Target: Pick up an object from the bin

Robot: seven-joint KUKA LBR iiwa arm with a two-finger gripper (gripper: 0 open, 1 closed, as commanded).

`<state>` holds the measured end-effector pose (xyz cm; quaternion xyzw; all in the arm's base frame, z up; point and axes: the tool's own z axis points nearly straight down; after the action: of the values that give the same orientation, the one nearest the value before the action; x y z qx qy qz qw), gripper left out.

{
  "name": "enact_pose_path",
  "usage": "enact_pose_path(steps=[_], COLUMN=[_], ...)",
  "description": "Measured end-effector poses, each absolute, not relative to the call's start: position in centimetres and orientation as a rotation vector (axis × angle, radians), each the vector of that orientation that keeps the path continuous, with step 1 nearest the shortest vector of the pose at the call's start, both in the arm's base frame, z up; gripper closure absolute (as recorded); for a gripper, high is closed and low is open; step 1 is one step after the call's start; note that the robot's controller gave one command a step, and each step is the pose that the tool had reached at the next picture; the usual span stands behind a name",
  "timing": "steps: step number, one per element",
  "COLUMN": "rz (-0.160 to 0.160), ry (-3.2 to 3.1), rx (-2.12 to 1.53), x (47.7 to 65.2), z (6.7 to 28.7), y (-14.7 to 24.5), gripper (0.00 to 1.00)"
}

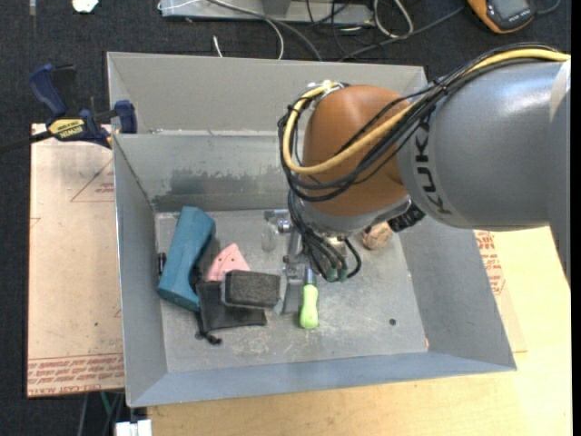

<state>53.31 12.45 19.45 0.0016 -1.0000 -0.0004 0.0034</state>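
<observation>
Grey metal is walling the bin, and the arm is reaching into it from the right, its wrist sitting under a rounded orange cover with yellow and black cables looping round it. Below that cover the hand is pointing down at the middle of the bin floor. Whether it is standing wide or narrow I cannot tell, and nothing is showing as gripped in it. A short green stick is lying just beside the hand on its right, nearly upright in the view and resting on the floor — it is the thing nearest to the hand. On the hand's other side a dark grey block is lying close by, partly sitting on a crumpled black piece. A pink triangular piece is peeking out behind the block, and a long blue thing is leaning along the left of the floor, touching the pink piece. A small tan lump is lying apart from the rest, near the right wall under the edge of the orange cover.
</observation>
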Motion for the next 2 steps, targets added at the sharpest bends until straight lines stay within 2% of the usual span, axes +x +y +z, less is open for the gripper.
enact_pose_path(steps=[1, 2], rz=[-0.003, -0.005], ry=[-3.142, -3.142], rx=[0.000, -0.132], x=[53.5, 53.0], z=[19.8, 12.1], y=[12.4, 12.0], gripper=[0.00, 0.00])
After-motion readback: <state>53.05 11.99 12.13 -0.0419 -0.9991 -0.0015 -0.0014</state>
